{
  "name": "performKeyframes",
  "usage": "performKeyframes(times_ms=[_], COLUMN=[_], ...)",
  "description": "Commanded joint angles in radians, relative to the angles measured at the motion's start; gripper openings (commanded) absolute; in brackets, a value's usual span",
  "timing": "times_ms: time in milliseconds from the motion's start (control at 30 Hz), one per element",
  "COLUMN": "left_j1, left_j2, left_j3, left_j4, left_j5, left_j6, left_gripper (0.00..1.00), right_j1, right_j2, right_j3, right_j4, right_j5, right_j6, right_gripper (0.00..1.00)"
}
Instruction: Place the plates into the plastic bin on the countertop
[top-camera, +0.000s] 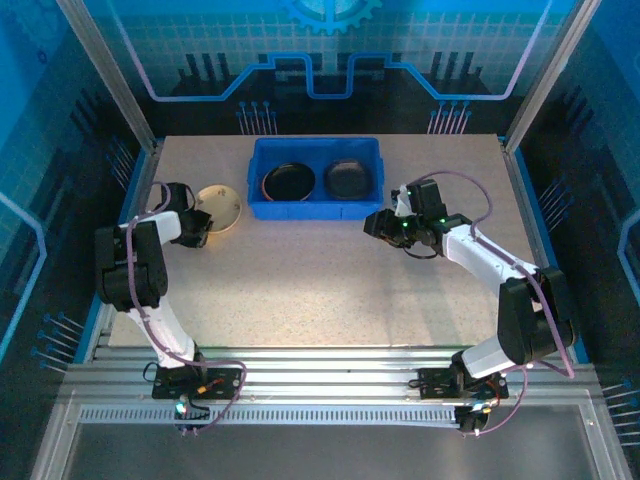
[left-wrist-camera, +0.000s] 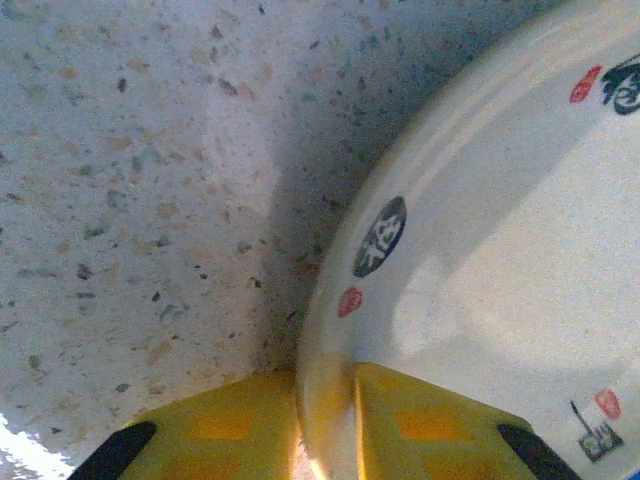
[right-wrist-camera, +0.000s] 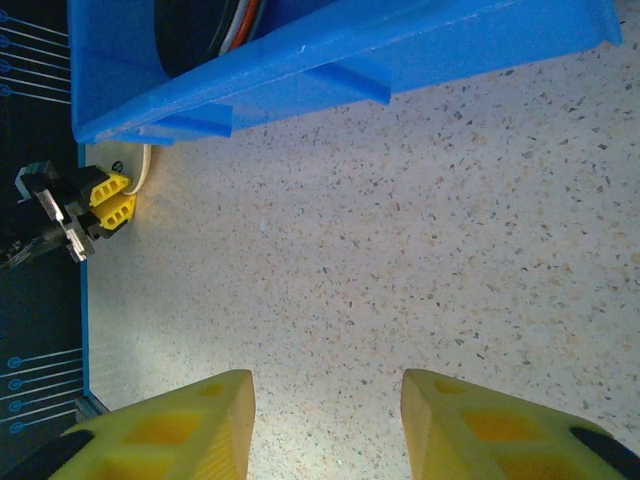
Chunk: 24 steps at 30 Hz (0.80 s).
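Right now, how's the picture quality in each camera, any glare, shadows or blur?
Top external: blue cast from the surrounding panels, fairly even light across the countertop. Left wrist: the cream plate throws a soft shadow on the stone, and the bottom left corner is blown out. Right wrist: sharp, fairly even light.

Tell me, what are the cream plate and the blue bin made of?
The cream plate looks like glazed ceramic, or maybe melamine: smooth, glossy, with printed black and red marks. The blue bin looks like moulded plastic: even colour, ribs under its rim.
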<state>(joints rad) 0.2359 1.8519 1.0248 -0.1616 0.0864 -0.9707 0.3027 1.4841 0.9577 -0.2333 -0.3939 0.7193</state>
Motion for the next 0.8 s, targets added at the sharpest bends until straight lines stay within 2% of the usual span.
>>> performKeyframes(times_ms=[0, 200, 367, 500, 767], left_j1=[-0.009, -0.006, 0.0, 0.01, 0.039], left_j2=[0.086, 0.045, 0.009, -0.056, -0.303], left_j3=[0.016, 0.003, -0.01, -0.044, -0.085], left_j4=[0.236, 0.243, 0.247, 0.247, 0.156], left_j5=[0.017, 0.019, 0.024, 0.005, -0.088], left_j6=[-0.009, 0.0, 0.01, 0.02, 0.118], left_gripper=[0.18, 0.12, 0.0, 0.0, 0.0], right_j1=[0.012, 0.02, 0.031, 0.033, 0.035], right_j2=[-0.034, -0.047, -0.061, -0.074, -0.096], right_j3=[-0.011, -0.017, -0.023, -0.022, -0.008], right_j4=[0.012, 0.013, 0.014, 0.009, 0.001], right_j5=[0.006, 0.004, 0.007, 0.007, 0.003], right_j6=[0.011, 0.012, 0.012, 0.01, -0.001], right_gripper=[0.44, 0.44, 0.44, 0.44, 0.44])
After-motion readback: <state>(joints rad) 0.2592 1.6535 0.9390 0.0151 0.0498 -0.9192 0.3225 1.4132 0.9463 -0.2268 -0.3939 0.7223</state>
